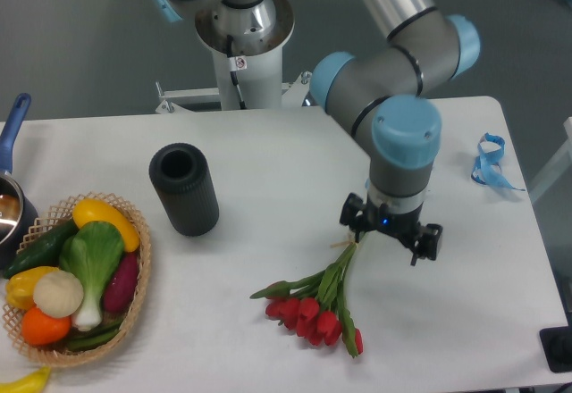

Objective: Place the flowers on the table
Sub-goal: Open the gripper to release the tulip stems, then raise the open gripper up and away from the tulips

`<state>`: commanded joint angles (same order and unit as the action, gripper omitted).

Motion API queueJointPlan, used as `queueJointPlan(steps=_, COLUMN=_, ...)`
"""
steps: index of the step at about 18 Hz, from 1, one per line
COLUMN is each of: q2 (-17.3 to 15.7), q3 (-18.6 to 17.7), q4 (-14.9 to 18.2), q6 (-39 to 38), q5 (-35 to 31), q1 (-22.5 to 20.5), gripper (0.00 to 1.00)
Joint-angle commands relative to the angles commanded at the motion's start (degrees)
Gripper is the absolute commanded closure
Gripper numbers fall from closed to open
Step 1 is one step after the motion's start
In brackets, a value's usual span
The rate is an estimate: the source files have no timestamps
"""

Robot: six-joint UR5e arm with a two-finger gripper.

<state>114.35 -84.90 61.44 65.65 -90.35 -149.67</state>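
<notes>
flowers lying flat on table; gripper right over stem ends; fingers wide open, nothing clamped; black cylinder well left

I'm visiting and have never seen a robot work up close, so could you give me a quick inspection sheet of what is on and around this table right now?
Surface: white table, smooth, rounded corners.
Job's things: bunch of red tulips lying on the table, stem ends up under the gripper.
Clutter: black cylinder standing upright; wicker basket of vegetables at the left; yellow item at the bottom-left edge; blue-handled pot at the left edge; blue ribbon at the right.
Grippers: gripper over the stem ends; open.
Cables: black cable at the white pedestal.
Surroundings: white robot pedestal behind the table; grey floor.
</notes>
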Motion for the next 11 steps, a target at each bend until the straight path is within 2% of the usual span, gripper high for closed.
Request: queueJointPlan(steps=11, q2=0.0, q3=-0.62, q4=-0.26, q6=0.62, q5=0.0, q1=-0.62, gripper=0.0)
